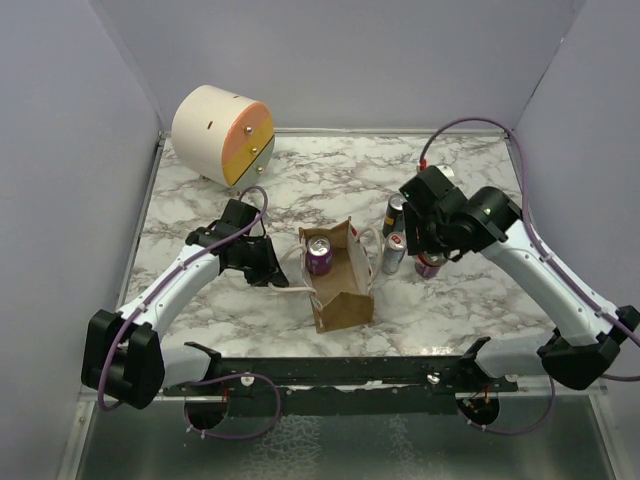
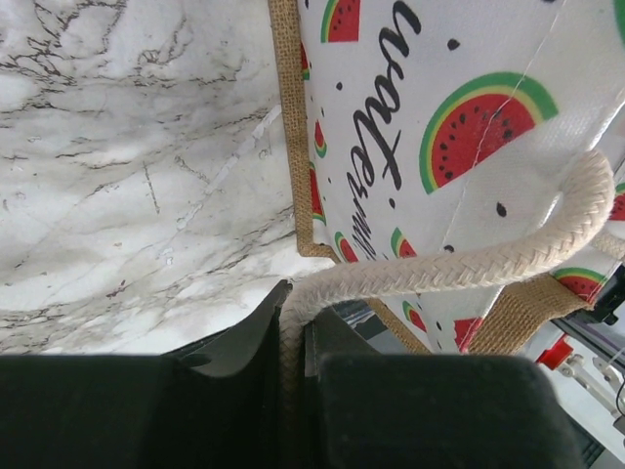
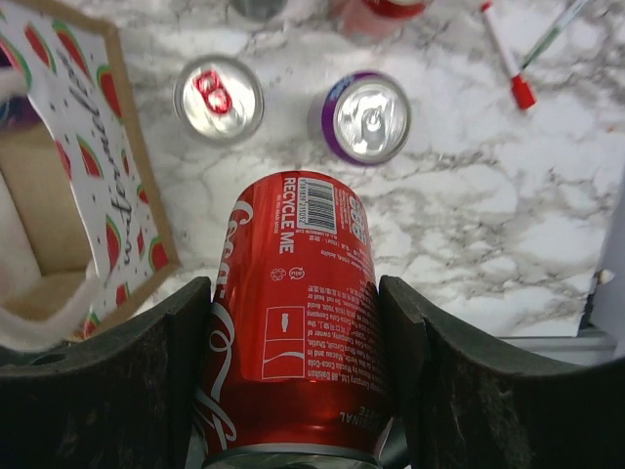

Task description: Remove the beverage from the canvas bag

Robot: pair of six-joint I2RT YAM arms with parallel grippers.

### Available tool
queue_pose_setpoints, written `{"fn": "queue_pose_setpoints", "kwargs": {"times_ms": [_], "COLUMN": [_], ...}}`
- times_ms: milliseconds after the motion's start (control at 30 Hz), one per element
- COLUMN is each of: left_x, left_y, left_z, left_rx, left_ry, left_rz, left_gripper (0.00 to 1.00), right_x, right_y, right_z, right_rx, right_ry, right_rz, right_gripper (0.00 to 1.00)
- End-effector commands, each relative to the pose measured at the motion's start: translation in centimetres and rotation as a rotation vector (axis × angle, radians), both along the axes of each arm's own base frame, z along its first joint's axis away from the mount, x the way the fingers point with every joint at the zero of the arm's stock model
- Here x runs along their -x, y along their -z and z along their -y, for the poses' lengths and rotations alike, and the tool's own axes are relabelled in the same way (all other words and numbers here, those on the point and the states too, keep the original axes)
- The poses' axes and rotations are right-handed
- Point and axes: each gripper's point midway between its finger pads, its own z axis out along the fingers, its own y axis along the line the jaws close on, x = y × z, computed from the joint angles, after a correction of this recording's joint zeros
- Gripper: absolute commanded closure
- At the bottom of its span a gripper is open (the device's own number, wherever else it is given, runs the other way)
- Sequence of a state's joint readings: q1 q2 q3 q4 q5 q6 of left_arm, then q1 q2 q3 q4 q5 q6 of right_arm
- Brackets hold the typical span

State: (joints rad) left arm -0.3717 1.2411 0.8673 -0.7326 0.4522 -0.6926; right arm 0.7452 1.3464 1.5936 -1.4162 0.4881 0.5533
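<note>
The beverage, a red can, is clamped across its body by the right end effector, its long axis running along the fingers. It is outside the canvas bag, which stands at its 9 o'clock on the tabletop. The left end effector pinches the rope handle. A purple can sits inside the bag

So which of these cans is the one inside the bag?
The purple can, upright inside the canvas bag. The rest are outside it: some stand on the table, and the red can sits in the right gripper.
</note>
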Motion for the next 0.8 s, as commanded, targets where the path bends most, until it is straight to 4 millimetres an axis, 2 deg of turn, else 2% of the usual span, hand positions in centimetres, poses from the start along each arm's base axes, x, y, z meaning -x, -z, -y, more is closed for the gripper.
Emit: {"fn": "queue_pose_setpoints", "kwargs": {"times_ms": [0,100,200,333,500,767], "left_x": [0.8,0.9,0.9,0.7,0.0,0.6], "left_y": [-0.2,-0.2,-0.5,-0.8,-1.7,-1.6], "left_z": [0.6,0.7,0.7,0.7,1.1,0.9], "left_rx": [0.037,0.041,0.041,0.041,0.065,0.067], "left_ry": [0.018,0.021,0.021,0.015,-0.009,-0.016], "left_rz": [0.001,-0.002,0.004,0.010,0.033,0.030], "left_gripper": [1.00,1.00,1.00,1.00,1.00,1.00], "right_x": [3.4,4.3,4.8,4.6,4.1,4.9], "right_y": [1.8,3.9,6.5,9.8,12.4,16.5], "right_z": [-0.6,-0.3,-1.1,-2.8,-4.2,-3.6], "right_rx": [-0.136,-0.130,-0.139,-0.182,-0.217,-0.168], "right_ry": [0.005,0.021,-0.001,-0.013,-0.009,0.004], "right_rz": [-0.086,-0.134,-0.193,-0.237,-0.259,-0.319], "right_gripper": [0.98,0.98,0.98,0.98,0.98,0.98]}}
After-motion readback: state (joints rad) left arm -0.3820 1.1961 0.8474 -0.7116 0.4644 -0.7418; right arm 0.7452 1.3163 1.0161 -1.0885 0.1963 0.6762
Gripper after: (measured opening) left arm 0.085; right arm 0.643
